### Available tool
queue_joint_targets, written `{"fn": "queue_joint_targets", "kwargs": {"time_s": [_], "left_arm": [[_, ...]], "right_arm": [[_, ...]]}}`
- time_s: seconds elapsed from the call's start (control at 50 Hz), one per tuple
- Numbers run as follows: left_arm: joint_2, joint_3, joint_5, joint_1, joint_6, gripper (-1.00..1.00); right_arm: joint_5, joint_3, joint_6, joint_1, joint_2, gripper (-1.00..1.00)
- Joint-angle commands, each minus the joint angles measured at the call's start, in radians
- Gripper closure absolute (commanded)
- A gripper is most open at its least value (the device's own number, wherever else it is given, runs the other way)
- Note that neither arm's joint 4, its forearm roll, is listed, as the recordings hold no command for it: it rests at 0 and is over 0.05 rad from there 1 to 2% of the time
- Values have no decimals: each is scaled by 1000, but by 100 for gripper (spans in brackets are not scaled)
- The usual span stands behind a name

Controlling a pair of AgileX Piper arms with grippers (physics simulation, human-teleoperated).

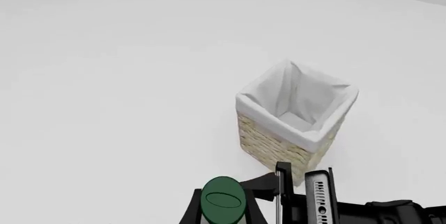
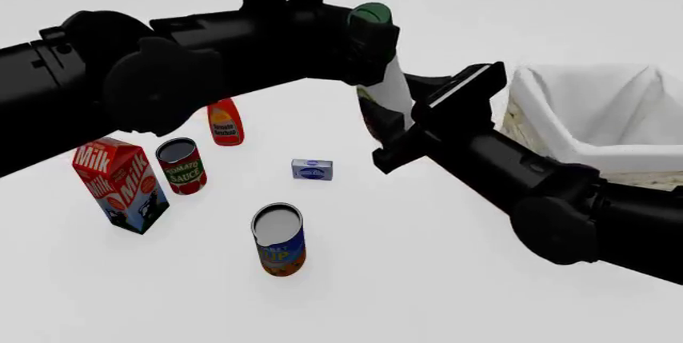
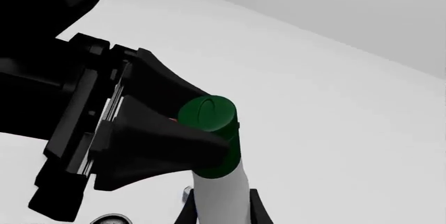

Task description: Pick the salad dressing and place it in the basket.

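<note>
Left of the basket (image 2: pixel 641 169), the left hand (image 2: pixel 376 35) and right hand (image 2: pixel 421 107) both clamp the raised salad dressing (image 2: pixel 391 87). Judged a handover: one hand should let go only once the other holds firmly.

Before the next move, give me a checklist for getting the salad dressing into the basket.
1. Salad dressing off the table: ok, it hangs in the air.
2. Left tool gripping it: ok, shut at the green cap and neck.
3. Right tool lined up: ok, its fingers flank the white body.
4. Right tool closed firmly: cannot tell.
5. Basket upright and open: ok.
6. Bottle above the basket: not ok; in the front view it is left of the rim.
</note>
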Motion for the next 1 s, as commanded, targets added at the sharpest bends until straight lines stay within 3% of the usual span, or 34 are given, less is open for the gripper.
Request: {"fn": "queue_joint_targets", "kwargs": {"time_s": [0.02, 0.12, 0.14, 0.4, 0.68, 0.8, 1.0], "left_arm": [[-7, -1, -6, 0, 17, 100], [-9, -8, 6, -8, 7, 100], [-11, -13, 8, 0, 4, -100], [-87, -55, 72, -17, 9, -100], [-258, -62, 114, 3, 23, -100], [-337, -6, 84, 39, 16, -100], [-435, 170, -27, 153, 4, -100]], "right_arm": [[-6, 6, -1, -2, 7, 100], [-6, 5, -2, 1, 10, 100], [-6, 3, -1, 0, 13, 100], [-16, 1, 6, 1, 32, 100], [-11, -3, 15, -1, 27, 100], [-6, -3, 27, -6, 8, 100], [-3, 11, 40, -11, -23, 100]]}}
